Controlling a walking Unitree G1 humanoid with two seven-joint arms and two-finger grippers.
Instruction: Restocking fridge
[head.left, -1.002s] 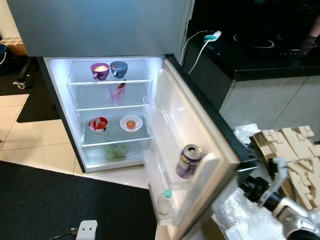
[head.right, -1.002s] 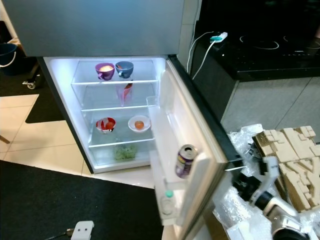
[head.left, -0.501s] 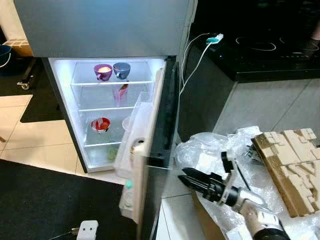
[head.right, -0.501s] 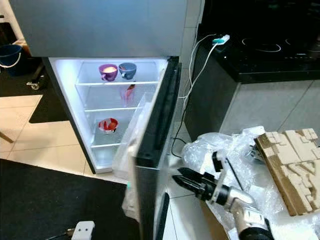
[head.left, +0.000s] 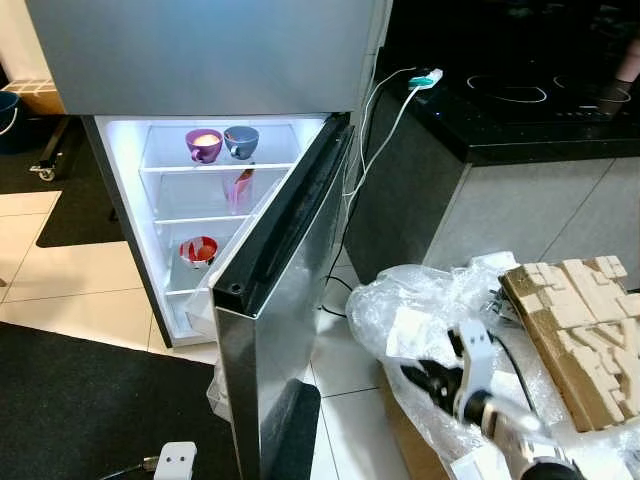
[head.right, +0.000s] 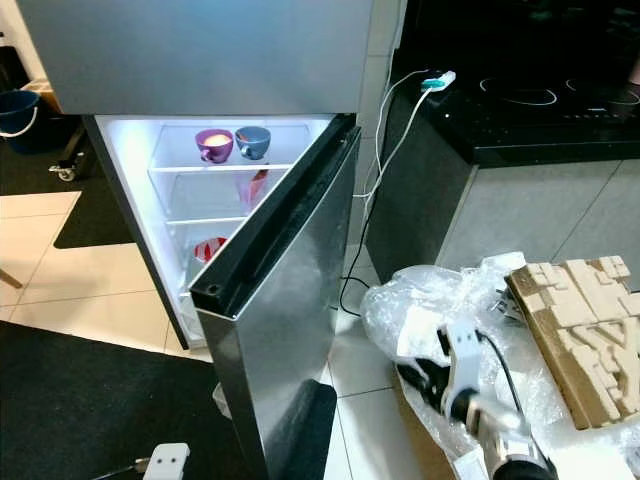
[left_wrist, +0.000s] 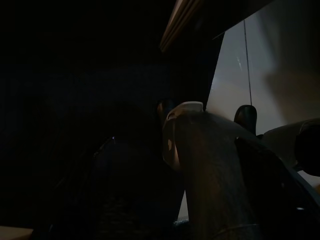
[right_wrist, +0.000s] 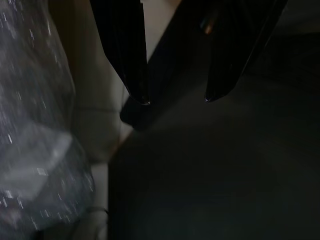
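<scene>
Fridge (head.left: 200, 50): brushed steel, upright, lit white inside. Lower door (head.left: 285, 320), flat steel with a black gasket edge, stands partly ajar and screens the lower right of the interior.

Glass shelves: top shelf carries 2 rounded cups side by side, 1 purple cup (head.left: 204, 145) and 1 blue cup (head.left: 240, 141); a lower shelf holds a red-and-white bowl (head.left: 199, 250).

Right gripper (right_wrist: 175, 97): 2 tapered black fingers, tips parted with a clear gap, nothing between them. It sits low at the robot's right on a silver arm, over crinkled clear plastic wrap (head.left: 420, 310), apart from the door.

Moulded cardboard packing (head.left: 575, 320): tan, blocky, lying beside the wrap.

Left gripper: wrist view very dark; finger spread cannot be told.
</scene>
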